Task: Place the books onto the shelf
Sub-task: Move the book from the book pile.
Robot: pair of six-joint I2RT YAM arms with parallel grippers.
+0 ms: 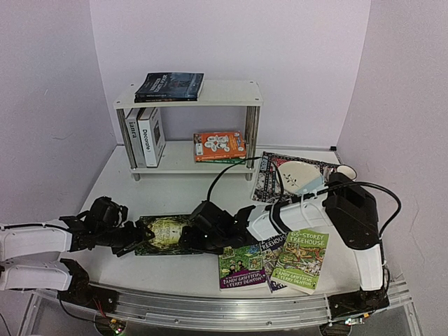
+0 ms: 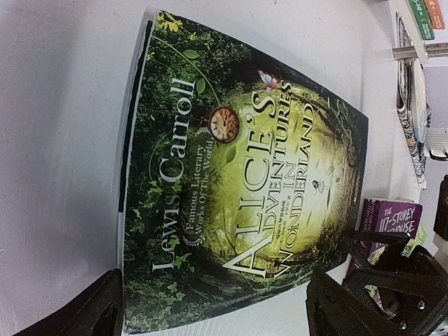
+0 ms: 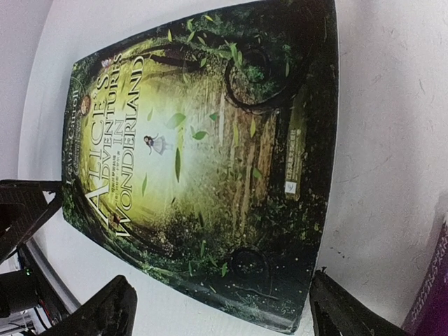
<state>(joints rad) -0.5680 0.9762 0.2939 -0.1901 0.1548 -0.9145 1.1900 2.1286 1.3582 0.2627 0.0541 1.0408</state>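
Green book (image 1: 166, 233), flat on counter (image 1: 175, 192) before shelf (image 1: 231, 91), between left end effector (image 2: 213, 308) and right end effector (image 3: 224, 308), both wide, empty; step apparently pickup; next likely needs an edge pinch.

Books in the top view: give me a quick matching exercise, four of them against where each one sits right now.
Books:
1. Alice book
2. dark book
3. white hardbacks
4. orange paperback

Places:
A. standing upright, left end of lower board
B. flat on the table
C. lying flat, right side of lower board
D. lying flat on top board

Pairs: 1-B, 2-D, 3-A, 4-C
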